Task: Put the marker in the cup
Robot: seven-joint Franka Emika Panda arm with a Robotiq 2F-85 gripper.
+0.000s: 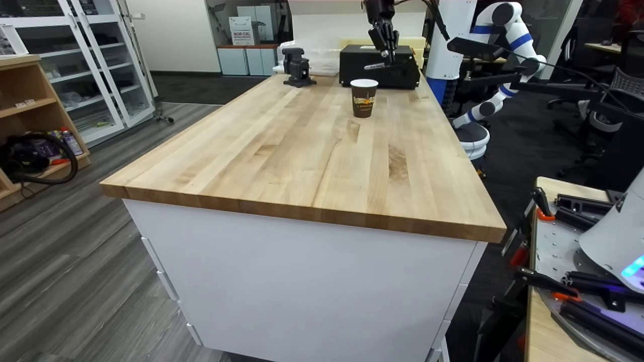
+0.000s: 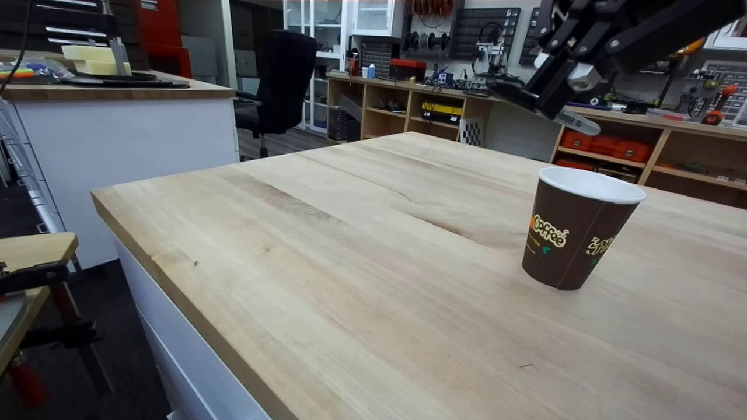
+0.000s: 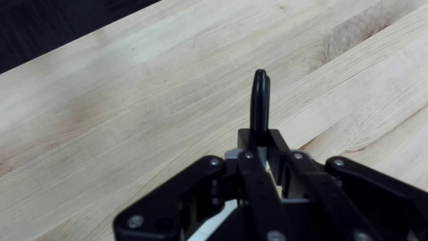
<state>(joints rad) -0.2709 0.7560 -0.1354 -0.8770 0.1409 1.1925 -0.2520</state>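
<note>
Pinched in the jaws, the marker (image 2: 576, 122) slants nearer level than upright, higher than the cup (image 2: 575, 236). Tipping seems needed.

Your tool (image 3: 260, 140) hides the middle of the marker (image 3: 260, 100) and runs off the wrist view's lower edge; the cup (image 2: 575, 239) hides its inner bottom.

In an exterior view, the cup (image 1: 363, 101) stands on the table (image 1: 282, 156), a box (image 1: 392, 75) behind it at 1 o'clock, a vise-like device (image 1: 298, 69) at 10 o'clock. In both exterior views, your gripper (image 3: 260, 139) holds the marker (image 2: 576, 122) above the cup, near 12 o'clock.
</note>
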